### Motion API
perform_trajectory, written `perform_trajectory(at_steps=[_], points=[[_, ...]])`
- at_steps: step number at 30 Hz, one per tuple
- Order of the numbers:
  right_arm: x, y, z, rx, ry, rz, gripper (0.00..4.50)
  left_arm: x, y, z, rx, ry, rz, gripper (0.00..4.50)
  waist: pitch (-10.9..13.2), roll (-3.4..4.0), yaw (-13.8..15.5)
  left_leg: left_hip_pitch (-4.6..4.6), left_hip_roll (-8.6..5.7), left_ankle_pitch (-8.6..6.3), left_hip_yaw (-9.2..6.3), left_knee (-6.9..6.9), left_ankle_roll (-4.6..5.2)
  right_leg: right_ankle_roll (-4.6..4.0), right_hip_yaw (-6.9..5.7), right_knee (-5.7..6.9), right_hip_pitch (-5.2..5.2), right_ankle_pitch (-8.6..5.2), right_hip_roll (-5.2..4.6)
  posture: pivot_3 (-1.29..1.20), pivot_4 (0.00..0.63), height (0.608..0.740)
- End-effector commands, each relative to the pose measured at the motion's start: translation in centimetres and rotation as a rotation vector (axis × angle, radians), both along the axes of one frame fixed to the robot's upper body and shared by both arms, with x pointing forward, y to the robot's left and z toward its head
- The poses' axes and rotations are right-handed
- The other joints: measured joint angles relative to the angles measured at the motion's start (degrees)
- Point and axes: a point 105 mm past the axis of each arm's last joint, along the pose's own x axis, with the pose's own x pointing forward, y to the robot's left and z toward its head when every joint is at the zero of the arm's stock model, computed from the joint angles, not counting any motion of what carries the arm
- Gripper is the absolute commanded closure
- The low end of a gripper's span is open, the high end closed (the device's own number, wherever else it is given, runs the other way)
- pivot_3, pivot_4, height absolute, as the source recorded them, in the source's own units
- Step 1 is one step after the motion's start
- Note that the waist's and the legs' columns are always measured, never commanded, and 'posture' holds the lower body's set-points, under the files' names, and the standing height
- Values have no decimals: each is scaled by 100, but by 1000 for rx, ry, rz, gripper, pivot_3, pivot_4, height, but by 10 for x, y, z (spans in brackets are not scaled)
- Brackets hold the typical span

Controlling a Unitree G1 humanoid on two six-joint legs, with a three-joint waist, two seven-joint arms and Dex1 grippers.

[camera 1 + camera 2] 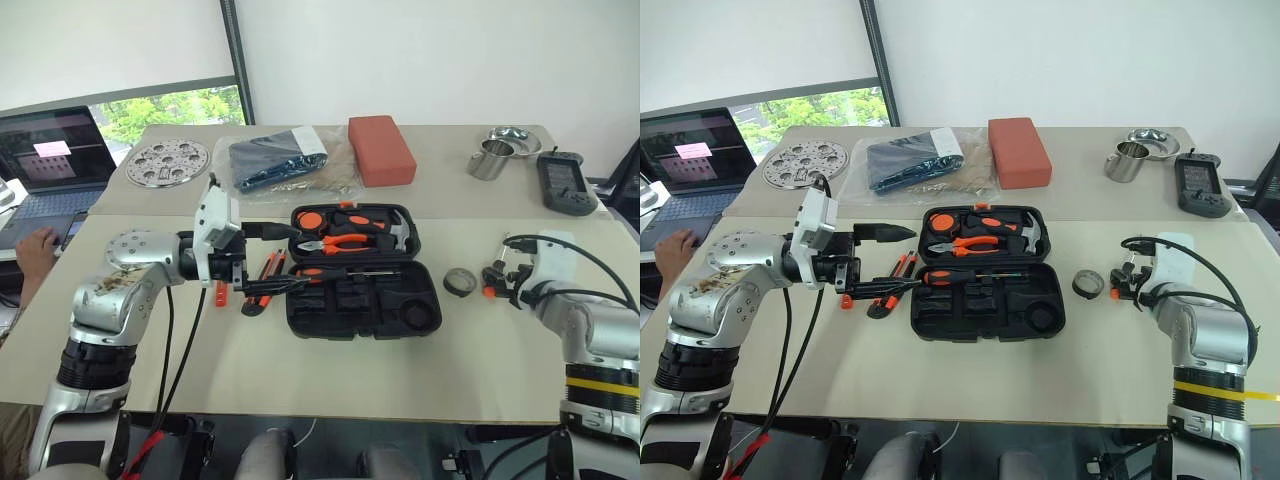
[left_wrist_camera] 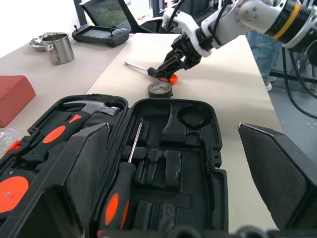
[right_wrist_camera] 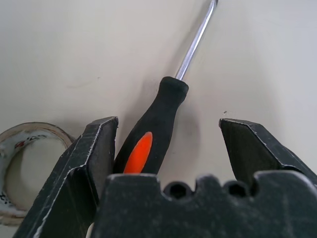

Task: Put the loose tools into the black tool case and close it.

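The right hand (image 3: 168, 163) sits low over a black screwdriver with an orange spot on its handle (image 3: 154, 130), its fingers spread wide on each side and not squeezing it, with the small dark tape roll (image 1: 1088, 284) just beside it on the tan table (image 1: 970, 375). The black plastic tool case (image 1: 988, 290) lies open in the middle of the table (one black-and-orange screwdriver (image 2: 121, 186) already rests inside). The left hand (image 1: 902, 233) hangs wide open and empty at the case's left edge, above the orange-and-black tools (image 1: 885, 290) lying loose there.

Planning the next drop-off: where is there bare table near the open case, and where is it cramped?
Bare table runs along the near edge in front of the tool case, with hardly any between it and the tape roll. Crowded: left of the case, where loose tools lie under the left gripper.
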Motion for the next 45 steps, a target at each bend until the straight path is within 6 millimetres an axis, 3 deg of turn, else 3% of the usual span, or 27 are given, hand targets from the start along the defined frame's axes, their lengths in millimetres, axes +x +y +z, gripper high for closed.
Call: perform_trajectory(at_steps=[1, 6, 7, 11, 14, 16, 18, 22, 28, 34, 45], points=[[1, -7, 9, -25, -33, -22, 1704, -6, -4, 13, 7, -61, -30, 0, 0, 0, 0, 0, 0, 0, 0, 0, 0, 0, 0, 0, 0, 0, 0, 0, 150, 740], [-1, -8, 5, -41, -9, -9, 3449, -4, -3, 14, 14, -63, -27, 0, 0, 0, -4, 1, 1, -1, 1, -2, 1, 0, 1, 0, -1, 0, 1, 0, 150, 740], [-2, -9, 5, -40, -10, -11, 3595, -4, -3, 13, 15, -63, -26, 0, 0, 0, -5, 1, 0, -1, 1, -2, 1, 0, 1, -1, -1, 0, 1, 0, 150, 740], [1, -16, 18, -76, -85, -48, 3589, -4, 0, 11, 17, -56, -19, 0, 0, 0, -3, 0, 1, -1, 1, -2, 1, 0, 1, -2, -1, 0, 0, 0, 150, 740], [11, -9, 47, -127, -234, 6, 3589, -3, 5, 8, 18, -42, 6, 0, 1, 0, -5, -4, 0, 0, 4, -3, 1, 0, 4, 0, -10, 0, 0, 0, 150, 740], [19, 16, 71, -211, -346, 193, 3589, -3, 11, 4, 25, -27, 33, 0, 1, 1, -25, -6, 0, 0, 10, -4, 1, 0, 7, 1, -16, 0, 1, 0, 150, 740], [20, 46, 77, -272, -380, 421, 3589, -5, 15, 2, 25, -18, 53, 0, 5, 6, -59, -8, 1, 0, 31, -10, 1, 0, 25, 5, -34, 0, 3, 0, 150, 740], [8, 108, 74, -378, -410, 920, 3589, -11, 29, 1, 31, -1, 112, 0, 11, -3, -60, -16, 35, 1, 50, -8, -2, 0, 68, 7, -52, 0, 47, 0, 150, 740], [-5, 155, 48, -496, -351, 1440, 3589, -30, 49, -5, 70, 30, 185, 0, 18, -12, -39, -5, 87, 1, 82, -4, -4, -7, 91, 8, -61, 4, 78, 0, 150, 740], [1, 158, 28, -655, -272, 1682, 3589, -43, 51, -5, 75, 27, 229, 0, 21, -17, -2, 6, 91, -2, 99, -3, 0, -21, 107, 6, -60, 12, 75, 0, 150, 740], [18, 151, 16, -719, -201, 1749, 3589, -53, 50, -6, 70, 32, 264, 0, 22, -18, -26, 26, 98, 4, 109, -4, -10, -29, 124, 8, -51, 16, 77, 0, 150, 740]])
